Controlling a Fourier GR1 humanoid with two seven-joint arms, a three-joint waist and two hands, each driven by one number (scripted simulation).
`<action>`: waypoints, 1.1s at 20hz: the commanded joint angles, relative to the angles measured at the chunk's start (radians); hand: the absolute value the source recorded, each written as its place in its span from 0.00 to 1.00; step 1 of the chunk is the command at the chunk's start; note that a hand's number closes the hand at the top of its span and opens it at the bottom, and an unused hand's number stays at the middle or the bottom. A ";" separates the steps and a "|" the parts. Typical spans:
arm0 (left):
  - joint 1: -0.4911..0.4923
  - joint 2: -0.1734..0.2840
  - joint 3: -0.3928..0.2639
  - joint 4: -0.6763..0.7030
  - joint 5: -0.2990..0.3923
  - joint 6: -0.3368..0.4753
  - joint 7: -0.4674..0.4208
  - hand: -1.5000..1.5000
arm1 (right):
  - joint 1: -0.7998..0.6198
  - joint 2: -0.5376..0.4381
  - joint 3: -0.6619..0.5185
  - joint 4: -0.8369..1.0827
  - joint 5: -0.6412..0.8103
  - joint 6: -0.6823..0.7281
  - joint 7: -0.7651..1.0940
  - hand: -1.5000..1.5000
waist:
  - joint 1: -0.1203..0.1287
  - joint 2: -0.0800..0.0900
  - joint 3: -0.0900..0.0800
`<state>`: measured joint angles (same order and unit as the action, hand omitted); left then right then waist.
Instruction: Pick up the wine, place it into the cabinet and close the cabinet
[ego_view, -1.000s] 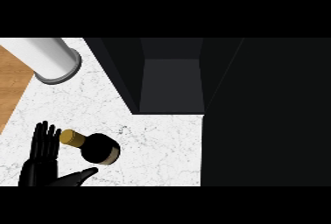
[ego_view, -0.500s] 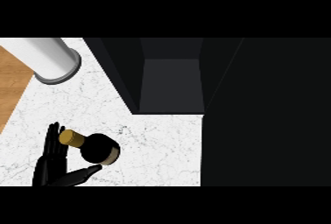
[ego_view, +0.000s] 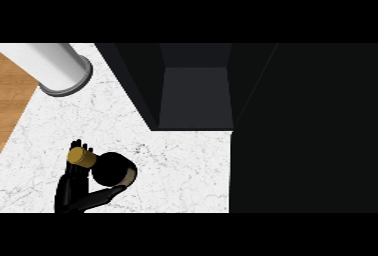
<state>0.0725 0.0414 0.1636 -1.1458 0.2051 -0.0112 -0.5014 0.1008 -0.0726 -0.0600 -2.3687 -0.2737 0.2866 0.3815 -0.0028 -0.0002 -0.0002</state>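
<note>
1. We count one wine bottle (ego_view: 111, 169) on the white marble counter (ego_view: 177, 170), seen from above: a dark round body with a gold cap (ego_view: 82, 158) pointing toward the upper left.
2. One hand is in view, the left hand (ego_view: 74, 187), at the lower left. Its fingers (ego_view: 74, 150) rise along the bottle's left side behind the cap, and the thumb (ego_view: 109, 194) reaches under the bottle's lower right edge. The hand cups the bottle between fingers and thumb; we cannot tell whether the bottle is lifted off the counter.
3. The right hand does not show.
4. One cabinet (ego_view: 196, 95) stands open at upper centre, its dark inside visible. The bottle lies outside it, well apart, down and to the left of its opening.
5. One large dark panel (ego_view: 303, 130) fills the right side of the view; we cannot tell whether it is the cabinet's door.
6. One white cylinder (ego_view: 55, 67) with a grey rim stands at upper left, beside a strip of wood floor (ego_view: 13, 95).
</note>
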 joint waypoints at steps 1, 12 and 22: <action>-0.093 -0.006 0.012 0.151 -0.013 0.014 -0.056 0.00 | -0.053 0.012 0.036 -0.012 0.024 -0.040 0.051 0.00 | 0.001 0.000 0.000; -0.162 0.002 0.068 0.337 0.093 -0.127 -0.158 0.00 | -0.042 0.053 0.085 -0.008 0.106 -0.054 0.016 0.00 | 0.000 0.001 0.000; -0.198 0.013 0.055 0.511 0.089 -0.191 -0.313 1.00 | -0.001 -0.006 -0.026 0.006 -0.026 0.020 -0.002 0.00 | -0.001 0.000 0.000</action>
<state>-0.1004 0.0462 0.2114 -0.7078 0.2830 -0.1694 -0.7968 0.1011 -0.0472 -0.0239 -2.3784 -0.2320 0.2789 0.3838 -0.0013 -0.0037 0.0070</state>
